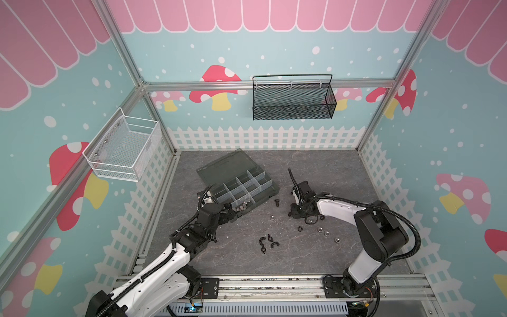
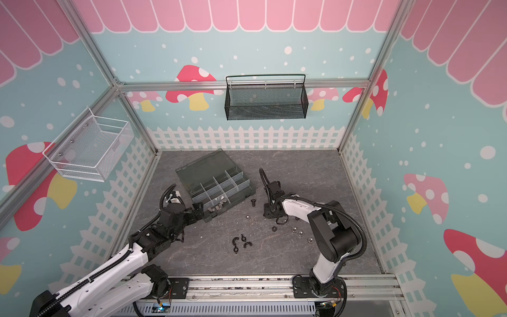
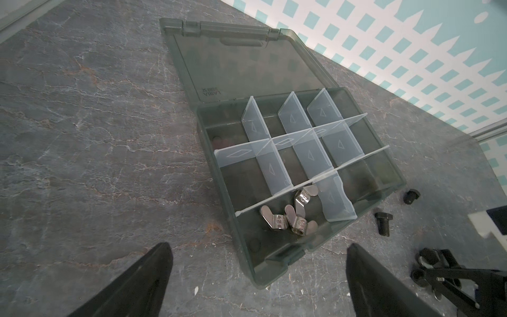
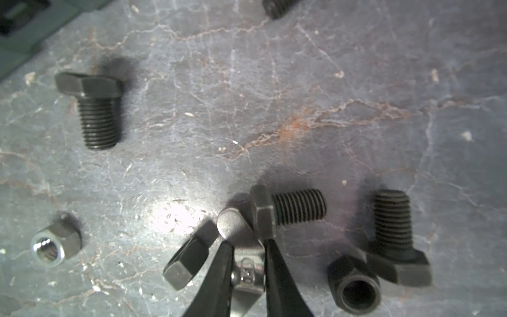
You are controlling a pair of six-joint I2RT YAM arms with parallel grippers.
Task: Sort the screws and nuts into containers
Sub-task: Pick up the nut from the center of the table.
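staged robot test booth: aluminium frame, mushroom-print walls, rail-mounted arms

Grey marbled tabletop — organizer box, loose screws, nuts

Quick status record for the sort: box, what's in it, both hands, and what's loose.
box: organizer box, lid open, on the table
contents: three silver wing nuts in one compartment; others look empty
left hand: open, at the box's near corner, holding nothing
right hand: closed around a silver wing nut on the table among black screws
loose: black wing nuts, hex nuts
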